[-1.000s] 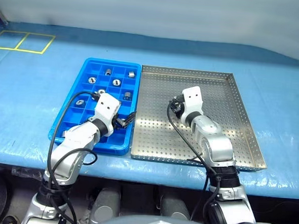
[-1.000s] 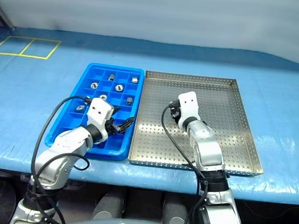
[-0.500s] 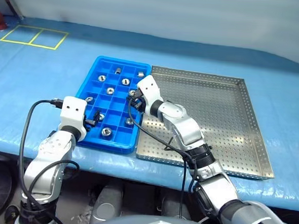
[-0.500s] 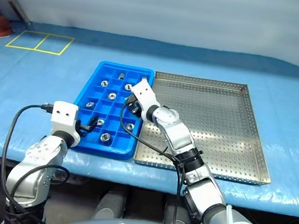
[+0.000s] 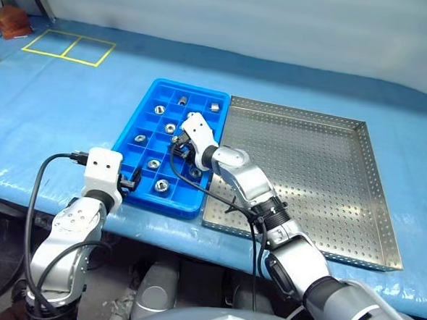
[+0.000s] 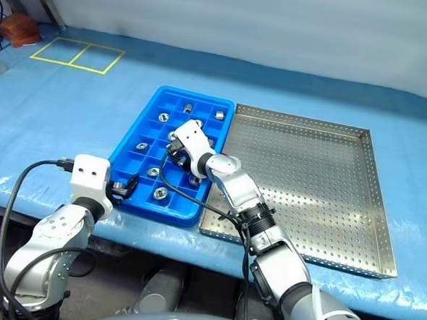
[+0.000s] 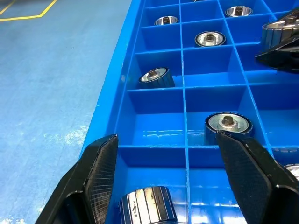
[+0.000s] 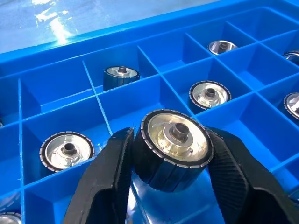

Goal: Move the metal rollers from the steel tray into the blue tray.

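Observation:
The blue tray [image 5: 132, 119] lies left of the steel tray [image 5: 306, 180], whose perforated floor looks bare. Several metal rollers [image 5: 170, 127] sit in separate compartments of the blue tray. My right gripper [image 5: 179, 149] hovers over the middle of the blue tray. In the right wrist view its fingers [image 8: 107, 177] press both sides of one metal roller [image 8: 173, 140], held just above a compartment. My left gripper [image 7: 167, 140] stands open at the tray's near left corner with nothing between its fingers. One roller [image 7: 147, 205] lies in the compartment beneath it.
A blue cover [image 5: 57, 114] spans the table. Yellow tape squares [image 5: 68, 46] mark it at the far left, with an orange-brown object [image 5: 12, 21] beyond them. The table's front edge runs close to the near rims of both trays.
The view has swung left. My right gripper has travelled from over the steel tray to over the blue tray. My left gripper has drawn back to the tray's near left corner.

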Robot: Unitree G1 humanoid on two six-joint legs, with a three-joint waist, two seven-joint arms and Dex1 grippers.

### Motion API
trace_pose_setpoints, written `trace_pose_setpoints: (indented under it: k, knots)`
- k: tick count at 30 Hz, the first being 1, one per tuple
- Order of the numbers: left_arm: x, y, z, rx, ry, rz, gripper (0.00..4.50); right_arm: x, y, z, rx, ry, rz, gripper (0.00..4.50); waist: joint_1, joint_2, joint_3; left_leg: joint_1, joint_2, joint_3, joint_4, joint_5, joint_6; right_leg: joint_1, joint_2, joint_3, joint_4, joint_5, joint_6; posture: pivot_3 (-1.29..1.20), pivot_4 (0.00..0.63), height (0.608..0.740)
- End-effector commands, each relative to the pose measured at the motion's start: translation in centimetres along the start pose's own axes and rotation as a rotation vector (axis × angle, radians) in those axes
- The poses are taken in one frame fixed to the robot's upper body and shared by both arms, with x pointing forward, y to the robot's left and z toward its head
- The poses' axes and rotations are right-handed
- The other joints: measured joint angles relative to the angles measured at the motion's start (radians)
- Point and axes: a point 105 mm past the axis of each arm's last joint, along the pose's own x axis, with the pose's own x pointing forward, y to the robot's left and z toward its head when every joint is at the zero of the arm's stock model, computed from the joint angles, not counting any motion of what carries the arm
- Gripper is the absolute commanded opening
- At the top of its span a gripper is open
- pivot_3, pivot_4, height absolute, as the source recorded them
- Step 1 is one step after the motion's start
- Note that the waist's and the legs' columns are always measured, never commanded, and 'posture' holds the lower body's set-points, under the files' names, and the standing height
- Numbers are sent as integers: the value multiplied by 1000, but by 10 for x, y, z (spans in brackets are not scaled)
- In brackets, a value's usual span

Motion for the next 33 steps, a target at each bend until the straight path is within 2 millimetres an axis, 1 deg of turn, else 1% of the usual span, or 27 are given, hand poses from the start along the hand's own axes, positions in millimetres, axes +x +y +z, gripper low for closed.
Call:
trace_pose_setpoints:
  k: [1,2,4,6,8,9,11,13,14,16,18,20,22,25,26,29,30,31,33]
  knots:
    - [-3,-4,14,15,-58,-18,3642,-5,-6,31,-18,-117,-29,3458,1,0,0,0,0,0,0,0,0,0,0,0,0,0,0,450,150,740]
    - [-2,-8,16,15,-67,-40,3642,-8,-9,35,-14,-137,-47,3740,2,0,0,0,0,0,0,0,0,0,0,0,0,0,0,445,150,740]
    - [-1,-14,18,16,-82,-75,3642,-15,-15,40,-7,-163,-72,3740,3,0,0,0,0,0,0,0,0,0,0,0,0,0,0,439,150,740]
    - [2,-24,24,13,-112,-120,3642,-27,-21,46,4,-204,-100,3740,5,0,0,0,0,0,-1,0,0,0,0,0,0,0,0,434,150,740]
    - [5,-34,33,28,-154,-166,3642,-44,-32,48,0,-234,-154,3740,12,0,0,-1,0,0,-1,0,0,0,0,0,-1,0,0,415,150,740]
    - [6,-37,35,34,-167,-178,3642,-49,-35,47,-4,-240,-171,3740,13,0,0,-1,0,0,-1,0,0,0,0,0,-1,0,0,415,150,740]
    - [9,-45,41,36,-196,-210,3642,-64,-45,42,-24,-243,-235,3740,16,0,0,-1,0,0,-1,0,-1,0,-1,0,-1,0,0,395,150,740]
    - [14,-58,53,42,-246,-267,3642,-86,-58,32,-65,-243,-313,3740,16,0,0,-1,0,0,0,0,-1,0,-1,0,-1,0,0,363,150,740]
    - [17,-63,57,43,-267,-291,3642,-95,-62,27,-65,-239,-330,3740,21,0,0,-1,0,0,0,0,-1,0,-1,0,-1,0,0,357,150,740]
    - [23,-73,67,54,-313,-335,3642,-116,-73,10,-62,-192,-389,3740,19,0,0,-2,0,0,0,0,-1,0,-1,0,-2,0,0,312,150,740]
    - [28,-81,72,51,-334,-385,3642,-133,-80,-7,-70,-131,-419,3740,11,0,0,-2,-1,1,0,0,-1,0,-1,0,-2,0,0,275,150,740]
    - [33,-92,72,62,-339,-450,3642,-148,-75,-20,-101,-78,-366,3740,-10,0,0,-2,-1,2,1,0,-1,0,-2,1,-2,0,0,227,150,740]
    - [38,-97,69,87,-334,-489,3642,-160,-71,-25,-103,-63,-336,3740,-31,0,0,-2,-1,2,1,0,0,0,-2,1,-3,0,0,193,150,740]
    - [49,-100,68,80,-326,-510,3642,-179,-78,-30,-91,-44,-380,3740,-71,0,0,-2,0,2,1,-1,0,0,-2,1,-2,0,0,138,150,740]
    - [52,-101,68,80,-322,-516,3642,-183,-79,-29,-85,-49,-388,3740,-86,0,0,-2,0,2,2,-1,0,0,-1,1,-2,0,0,131,150,740]
    - [57,-108,64,85,-305,-555,3642,-188,-79,-25,-62,-77,-385,4342,-121,0,0,-1,0,2,4,-1,0,1,-1,1,-1,0,1,98,150,740]
    - [57,-111,64,86,-304,-573,3642,-188,-76,-24,-63,-81,-373,4456,-133,0,0,-1,0,2,5,-1,0,2,-1,1,-1,0,1,96,150,740]
    - [56,-113,63,85,-302,-592,3642,-188,-73,-23,-68,-87,-360,4456,-140,0,0,-1,0,2,5,-1,0,2,-1,2,-1,1,2,93,150,740]
    - [54,-116,62,88,-299,-615,3997,-188,-71,-21,-73,-103,-360,4500,-150,0,0,-1,0,2,5,-1,1,2,-1,2,-1,1,2,91,150,740]
